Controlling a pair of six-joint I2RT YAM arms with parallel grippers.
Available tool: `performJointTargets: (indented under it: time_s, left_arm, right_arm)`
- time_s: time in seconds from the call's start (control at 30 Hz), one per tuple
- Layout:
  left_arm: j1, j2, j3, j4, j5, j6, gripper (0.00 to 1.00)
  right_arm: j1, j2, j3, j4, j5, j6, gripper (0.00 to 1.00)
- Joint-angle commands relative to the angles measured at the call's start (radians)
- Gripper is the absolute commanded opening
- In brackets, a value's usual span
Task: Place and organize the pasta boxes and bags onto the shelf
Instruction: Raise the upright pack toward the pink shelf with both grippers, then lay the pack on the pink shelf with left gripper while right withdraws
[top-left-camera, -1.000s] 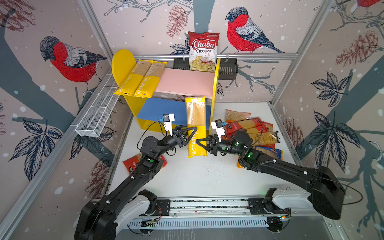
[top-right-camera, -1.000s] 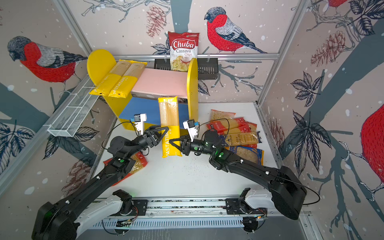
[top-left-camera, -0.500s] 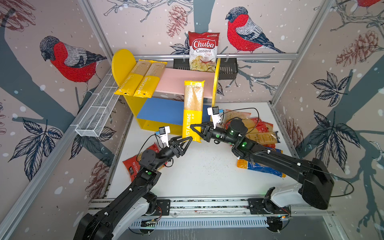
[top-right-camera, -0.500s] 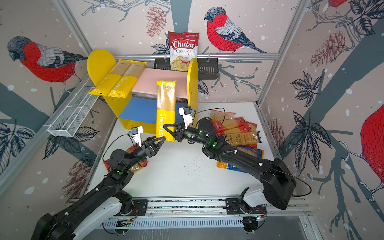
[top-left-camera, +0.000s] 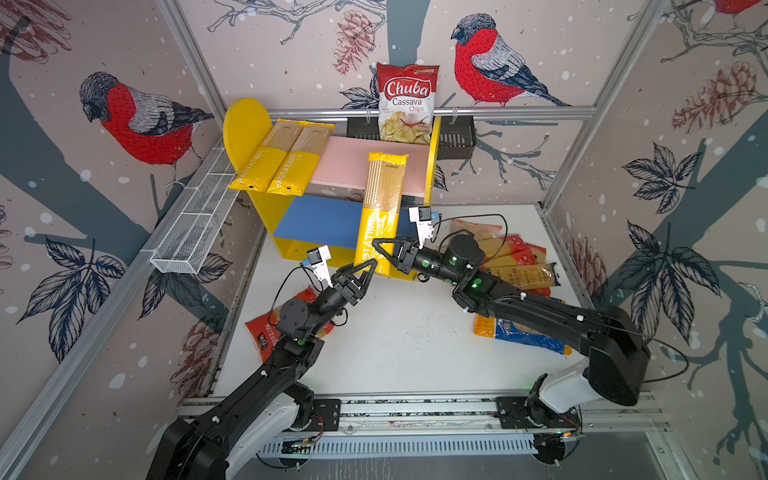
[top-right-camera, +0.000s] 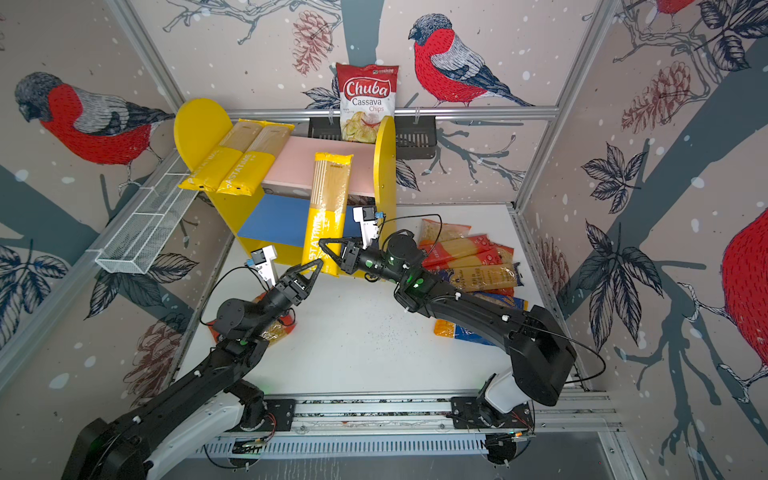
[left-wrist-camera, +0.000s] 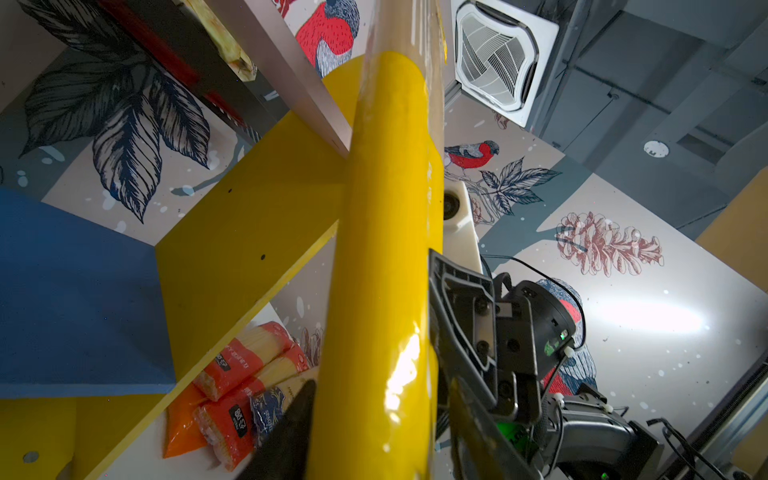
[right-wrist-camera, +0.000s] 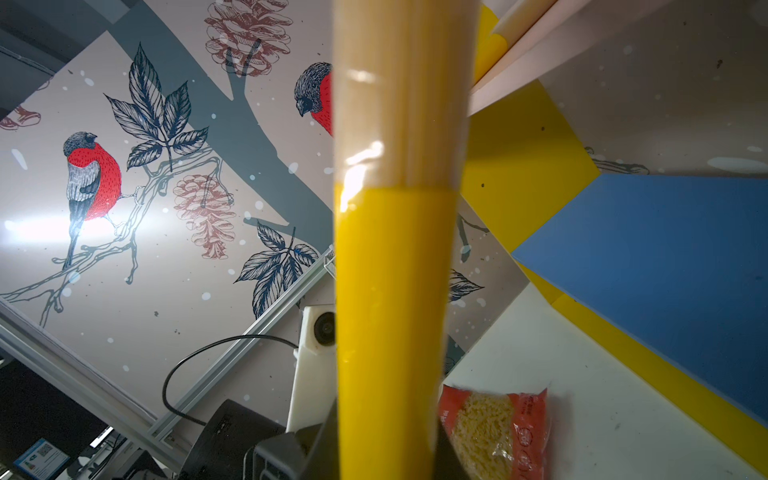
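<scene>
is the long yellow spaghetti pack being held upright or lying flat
Roughly upright: the long yellow spaghetti pack stands on end in the right gripper.

Both top views are looking steeply down from the front over the whole white counter (top-left-camera: 407, 332). Both wrist cameras are looking upward, close along the long yellow plastic spaghetti pack (left-wrist-camera: 382, 249), sharing the yellow-sided two-tier shelf (right-wrist-camera: 523, 174).

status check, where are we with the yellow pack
Right gripper shut on pack, upright before shelf. Left gripper jaws around its lower end, grip unclear. Side panel close beside pack's top.
</scene>
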Motion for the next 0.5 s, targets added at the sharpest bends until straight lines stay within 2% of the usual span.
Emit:
performJointTargets:
  time_s: [0.0, 0.07, 0.2, 0.37, 0.47]
  left_arm:
    - [0.0, 0.019, 0.018, 0.094, -0.036, -0.024, 0.5]
    - [-0.002, 0.033, 0.023, 0.111, -0.047, -0.037, 0.43]
    - [-0.002, 0.046, 0.04, 0.12, -0.052, -0.051, 0.22]
    - [-0.002, 0.031, 0.067, 0.067, -0.067, -0.04, 0.13]
    - [-0.001, 0.027, 0.095, 0.024, -0.062, -0.03, 0.08]
  right_arm:
    - [0.005, 0.0, 0.016, 0.176, 0.003, 0.014, 0.09]
    - [0.004, 0.002, 0.018, 0.178, 0.004, 0.017, 0.1]
    - [0.005, 0.005, 0.021, 0.179, 0.019, 0.017, 0.16]
    - [0.005, 0.002, 0.014, 0.174, 0.036, 0.02, 0.29]
    - [0.004, -0.002, 0.007, 0.174, 0.038, 0.018, 0.4]
